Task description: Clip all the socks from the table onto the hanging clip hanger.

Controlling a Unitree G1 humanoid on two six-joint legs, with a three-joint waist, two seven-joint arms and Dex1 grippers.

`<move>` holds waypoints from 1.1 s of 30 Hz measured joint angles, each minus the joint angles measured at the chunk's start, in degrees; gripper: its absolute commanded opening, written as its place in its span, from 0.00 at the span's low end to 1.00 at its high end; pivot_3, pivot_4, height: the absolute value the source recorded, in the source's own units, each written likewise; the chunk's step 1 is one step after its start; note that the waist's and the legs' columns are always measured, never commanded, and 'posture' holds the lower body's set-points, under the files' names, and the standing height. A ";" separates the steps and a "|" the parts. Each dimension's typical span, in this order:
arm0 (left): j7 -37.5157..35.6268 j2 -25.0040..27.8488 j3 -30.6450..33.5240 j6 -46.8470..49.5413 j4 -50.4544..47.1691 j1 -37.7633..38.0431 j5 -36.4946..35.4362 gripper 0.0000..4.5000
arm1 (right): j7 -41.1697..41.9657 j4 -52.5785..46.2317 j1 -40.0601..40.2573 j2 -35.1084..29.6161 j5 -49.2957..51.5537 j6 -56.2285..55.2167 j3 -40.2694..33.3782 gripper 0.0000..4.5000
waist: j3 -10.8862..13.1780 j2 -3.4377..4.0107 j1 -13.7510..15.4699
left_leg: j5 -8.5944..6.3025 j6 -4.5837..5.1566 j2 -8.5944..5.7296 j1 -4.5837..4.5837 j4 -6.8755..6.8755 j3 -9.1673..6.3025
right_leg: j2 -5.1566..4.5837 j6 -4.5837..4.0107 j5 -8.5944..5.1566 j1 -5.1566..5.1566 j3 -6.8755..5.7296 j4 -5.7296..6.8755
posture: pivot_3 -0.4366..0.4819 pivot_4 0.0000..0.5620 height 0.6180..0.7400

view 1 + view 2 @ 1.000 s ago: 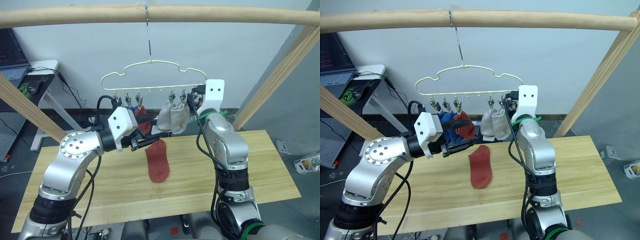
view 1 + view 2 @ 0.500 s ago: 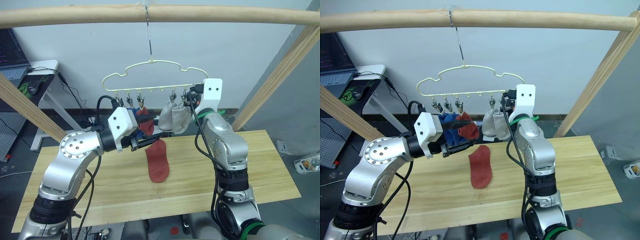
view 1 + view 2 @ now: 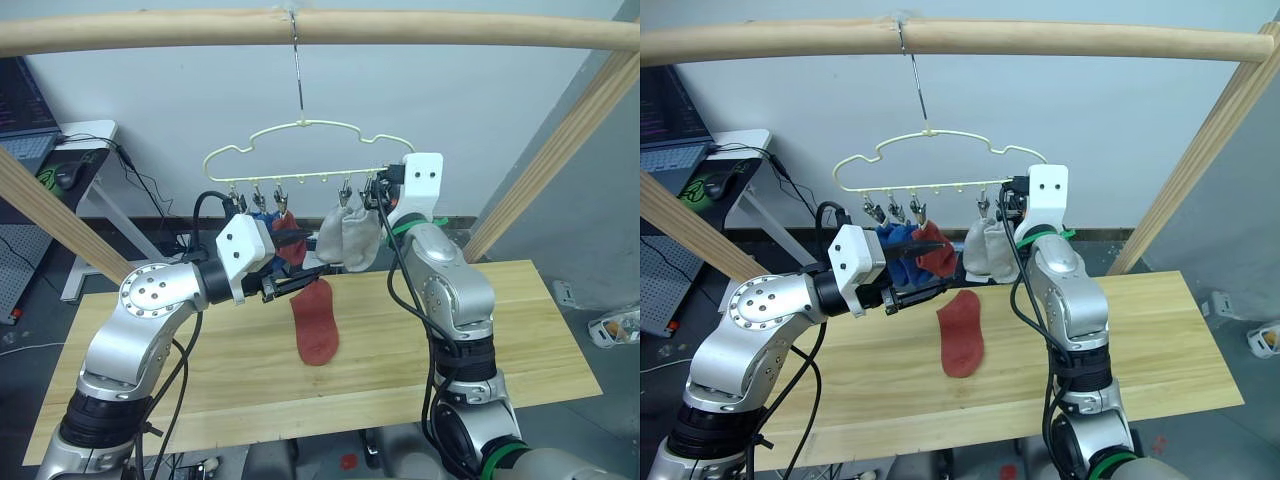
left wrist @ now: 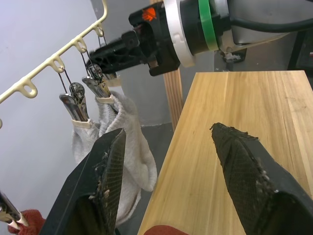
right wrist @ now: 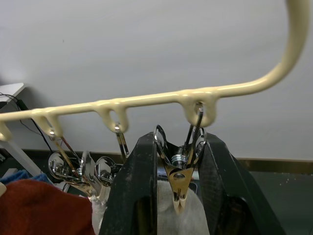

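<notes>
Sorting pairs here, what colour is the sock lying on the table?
Rust red. The sock on the table shows best in the right eye view.

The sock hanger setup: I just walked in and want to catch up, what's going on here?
The robot is clipping socks onto the clip hanger. Two grey socks, the blue ones and one red sock already hang from it. The right tool is raised at the hanger's end clip, its fingers on either side of it. The left tool is open and empty high above the table, where the last red sock lies unclipped.
</notes>
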 measured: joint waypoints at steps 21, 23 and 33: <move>-0.83 0.01 0.00 -0.13 0.02 0.67 0.18 0.67 | -0.19 0.31 -0.04 -0.04 -0.09 -0.67 0.32 0.52 | 0.00 0.00 0.00 | 0.00 0.00 0.00 0.00 0.00 0.00 | 0.00 0.00 0.00 0.00 0.00 -0.01 | 0.33 0.30 1.00; -0.89 0.01 0.00 -0.14 0.02 0.69 0.24 0.67 | -0.15 0.59 -0.07 -0.04 -0.08 -0.77 0.33 0.52 | 0.00 0.00 0.00 | 0.00 0.00 0.00 0.00 0.00 0.00 | 0.00 0.00 0.00 0.00 0.00 -0.01 | 0.33 0.30 1.00; -0.94 0.07 0.00 -0.15 0.02 0.90 0.34 0.67 | 0.29 2.06 -0.40 -0.06 -0.08 -1.95 0.33 0.52 | 0.00 0.00 0.01 | 0.00 0.00 0.00 0.00 0.00 0.00 | 0.00 0.00 0.00 0.00 0.00 -0.01 | 0.34 0.30 1.00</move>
